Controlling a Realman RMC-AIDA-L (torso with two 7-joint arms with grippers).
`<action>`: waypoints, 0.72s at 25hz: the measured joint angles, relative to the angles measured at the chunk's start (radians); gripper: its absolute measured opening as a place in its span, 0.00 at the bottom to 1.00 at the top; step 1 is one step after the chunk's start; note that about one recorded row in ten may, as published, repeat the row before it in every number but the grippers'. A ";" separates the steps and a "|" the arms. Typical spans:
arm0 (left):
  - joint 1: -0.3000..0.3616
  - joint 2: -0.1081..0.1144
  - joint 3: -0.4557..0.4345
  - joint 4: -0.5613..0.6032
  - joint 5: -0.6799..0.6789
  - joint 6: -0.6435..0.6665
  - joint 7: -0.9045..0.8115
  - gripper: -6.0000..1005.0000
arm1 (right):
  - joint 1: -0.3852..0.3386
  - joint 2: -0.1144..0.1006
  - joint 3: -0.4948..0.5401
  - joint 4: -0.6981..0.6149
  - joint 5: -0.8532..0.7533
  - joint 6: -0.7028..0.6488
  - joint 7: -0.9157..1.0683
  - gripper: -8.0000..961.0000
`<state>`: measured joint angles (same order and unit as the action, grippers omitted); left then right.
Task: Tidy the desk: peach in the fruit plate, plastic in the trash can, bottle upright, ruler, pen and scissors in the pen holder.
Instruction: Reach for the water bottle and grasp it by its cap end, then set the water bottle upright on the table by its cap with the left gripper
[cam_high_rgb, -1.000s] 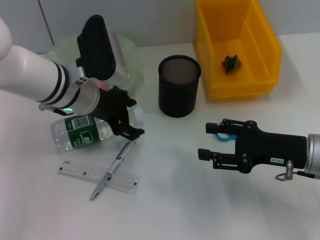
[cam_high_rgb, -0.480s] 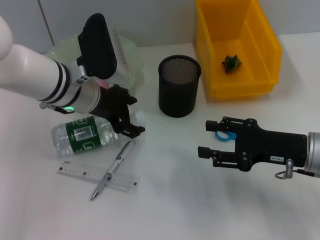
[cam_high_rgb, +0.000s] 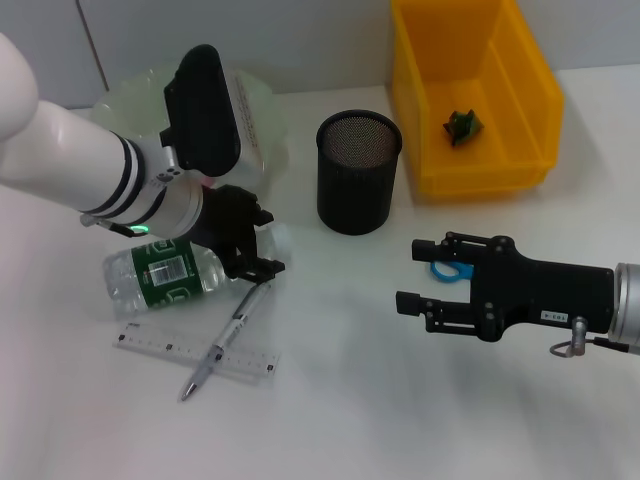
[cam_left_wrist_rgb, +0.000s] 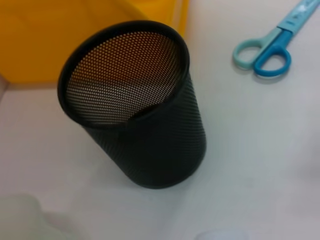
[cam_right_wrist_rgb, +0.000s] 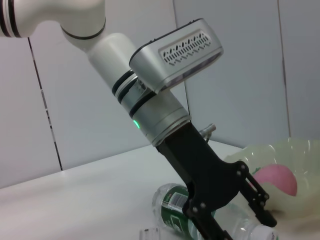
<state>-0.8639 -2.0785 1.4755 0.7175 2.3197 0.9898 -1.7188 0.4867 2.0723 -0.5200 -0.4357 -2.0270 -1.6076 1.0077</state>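
The clear bottle (cam_high_rgb: 165, 273) with a green label lies on its side. My left gripper (cam_high_rgb: 267, 243) is open, its fingers straddling the bottle's neck end; the right wrist view shows that gripper (cam_right_wrist_rgb: 240, 220) spread over the bottle (cam_right_wrist_rgb: 180, 210). Just in front of the bottle lie the ruler (cam_high_rgb: 195, 352) and, across it, the pen (cam_high_rgb: 228, 338). The black mesh pen holder (cam_high_rgb: 359, 170) stands mid-table. Blue scissors (cam_high_rgb: 445, 270) lie partly behind my open right gripper (cam_high_rgb: 410, 280). A pink peach (cam_right_wrist_rgb: 277, 181) rests in the pale fruit plate (cam_right_wrist_rgb: 300, 155). Green plastic (cam_high_rgb: 462, 125) sits in the yellow trash can (cam_high_rgb: 530, 100).
The left arm covers most of the fruit plate (cam_high_rgb: 255, 105) at the back left. The left wrist view shows the pen holder (cam_left_wrist_rgb: 140, 110), the scissors (cam_left_wrist_rgb: 267, 50) and the yellow can (cam_left_wrist_rgb: 50, 35) behind it. White tabletop lies between the two grippers.
My left gripper has dropped slightly lower at the bottle's neck, and the bottle has shifted a little and lies flatter. The right arm has not moved.
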 joint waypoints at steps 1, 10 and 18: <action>0.000 0.000 0.001 0.000 0.000 0.001 -0.001 0.73 | 0.000 0.000 0.000 0.000 0.000 0.000 0.000 0.75; -0.001 0.000 0.001 0.005 0.001 -0.001 -0.006 0.54 | 0.002 0.000 0.000 0.000 0.010 0.000 0.000 0.75; 0.000 0.001 0.000 0.009 0.001 -0.010 -0.005 0.46 | 0.003 0.000 0.000 0.000 0.013 0.000 -0.002 0.75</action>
<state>-0.8636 -2.0772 1.4755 0.7261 2.3206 0.9795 -1.7234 0.4894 2.0723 -0.5200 -0.4357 -2.0139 -1.6075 1.0062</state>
